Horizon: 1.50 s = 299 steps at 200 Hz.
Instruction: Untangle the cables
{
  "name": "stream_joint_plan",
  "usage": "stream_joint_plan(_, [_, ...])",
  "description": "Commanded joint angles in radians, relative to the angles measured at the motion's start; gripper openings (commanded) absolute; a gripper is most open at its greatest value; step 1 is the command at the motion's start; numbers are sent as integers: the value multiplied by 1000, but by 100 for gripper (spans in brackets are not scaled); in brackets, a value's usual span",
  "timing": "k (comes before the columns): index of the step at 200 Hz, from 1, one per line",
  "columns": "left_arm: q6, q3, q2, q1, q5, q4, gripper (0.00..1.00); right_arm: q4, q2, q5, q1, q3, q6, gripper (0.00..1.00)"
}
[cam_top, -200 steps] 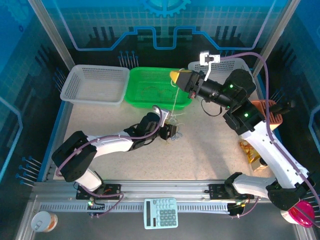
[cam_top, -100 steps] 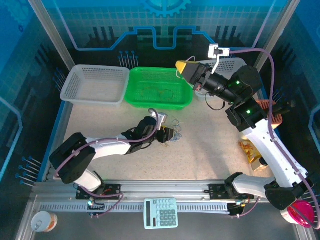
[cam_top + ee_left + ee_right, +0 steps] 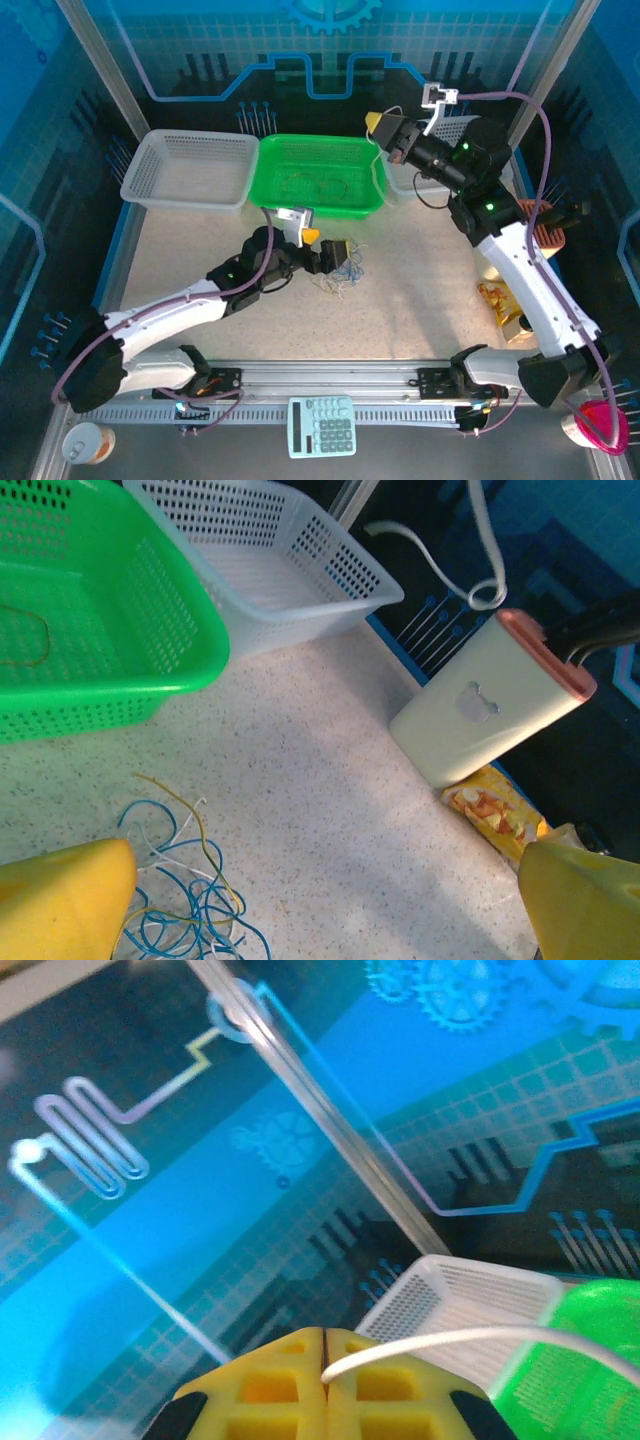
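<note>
On the tabletop (image 3: 430,290), just in front of the green basket (image 3: 262,190), a small tangle of blue, yellowish and whitish cables (image 3: 340,272) lies loose. The left gripper (image 3: 328,247) hangs right by it, its 2 yellow fingers spread wide and holding nothing. The right gripper (image 3: 381,123), up by the basket's far right corner, is pressed together on 1 whitish cable (image 3: 450,1338) that trails out from its pads.
</note>
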<state>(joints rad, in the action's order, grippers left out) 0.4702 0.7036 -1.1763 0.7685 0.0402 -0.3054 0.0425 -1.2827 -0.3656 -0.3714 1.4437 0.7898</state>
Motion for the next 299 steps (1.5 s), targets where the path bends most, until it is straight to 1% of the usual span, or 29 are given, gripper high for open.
stream_joint_plan(1, [-2,50,52,-11,43,94,99,-43,-45,49,49,65,-59,0])
stream_joint_plan(37, [16,81,89,-48,52,161,99,-61,-144,95,136,134,-82,0])
stream_joint_plan(72, [37,108,96,-85,52,195,99,-44,-254,119,224,186,-62,0])
stream_joint_plan(116, [54,141,96,-119,24,213,99,-40,-398,149,286,263,-40,0])
stream_joint_plan(158, [54,163,96,-136,2,222,99,-55,-531,164,304,327,-28,0])
stream_joint_plan(209, [61,159,98,-147,-9,238,99,-58,-650,181,308,342,-5,0])
stream_joint_plan(229, [62,154,108,-150,-8,238,99,-45,-671,164,308,340,7,0])
stream_joint_plan(259, [63,152,111,-157,-7,241,99,-25,-663,140,302,351,13,0])
stream_joint_plan(299, [75,145,104,-161,-2,239,99,-73,-653,126,297,421,-21,0])
